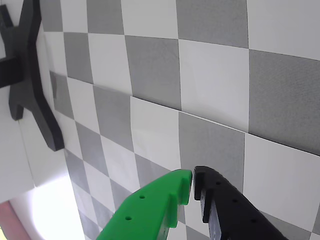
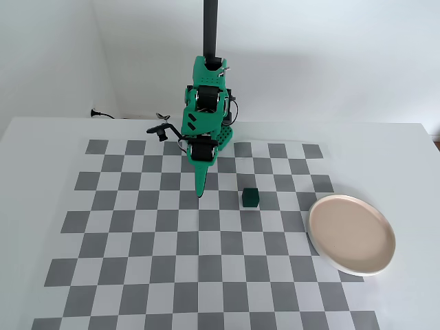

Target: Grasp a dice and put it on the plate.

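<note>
Fixed view: we see the dice point(image 2: 250, 198) sitting alone on the checkered worktop point(image 2: 137, 275), about one square wide, to the right of the arm's tip; the plate point(image 2: 351, 234) lies further right and nearer the camera, well apart from the dice and empty.

Dice, handling: we judge it small, light and rigid; its flat faces look plain and may be a little slippery, though it seems in no way fragile; a modest squeeze should be enough.

Dice, where to hold: we would take it across two opposite side faces, fingers low on the cube and square to the faces; a grip across the corners could twist it out; the clear squares around it leave room on every side.

Pincer: in the wrist view the pincer point(image 1: 193, 181) shows a green finger and a black finger with tips almost touching, only a thin slit between them; nothing is held; it would have to spread before it can straddle the cube.

Arm pose: in the fixed view the arm point(image 2: 204, 113) stands folded at the far edge of the board, its pincer point(image 2: 201, 192) pointing steeply down at the squares, near the dice but left of it and not touching.

Wrist view, content: we see only checker squares and a dark bracket point(image 1: 30, 75) at the left; the dice is not in this view.
</note>
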Motion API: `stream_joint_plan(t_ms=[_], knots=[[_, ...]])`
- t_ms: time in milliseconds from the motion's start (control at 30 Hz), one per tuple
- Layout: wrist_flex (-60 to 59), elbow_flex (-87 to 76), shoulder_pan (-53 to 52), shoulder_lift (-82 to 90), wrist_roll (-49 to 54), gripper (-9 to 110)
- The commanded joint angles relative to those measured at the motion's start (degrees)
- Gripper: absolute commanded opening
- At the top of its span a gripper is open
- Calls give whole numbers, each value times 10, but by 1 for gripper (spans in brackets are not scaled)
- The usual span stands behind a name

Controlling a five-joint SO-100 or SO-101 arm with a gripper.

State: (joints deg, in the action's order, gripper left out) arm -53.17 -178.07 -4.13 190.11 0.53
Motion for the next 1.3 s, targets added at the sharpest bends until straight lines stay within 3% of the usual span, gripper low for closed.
stream_joint_plan(t_ms=[0,733,933,1133,1200,1267], knots=[[-6,8,-4,10,-11,-4],[-6,8,-4,10,-11,-4],[-4,8,55,11,36,-4],[-9,8,85,11,182,-4],[-27,8,92,11,328,-4],[-31,8,89,10,374,-4]])
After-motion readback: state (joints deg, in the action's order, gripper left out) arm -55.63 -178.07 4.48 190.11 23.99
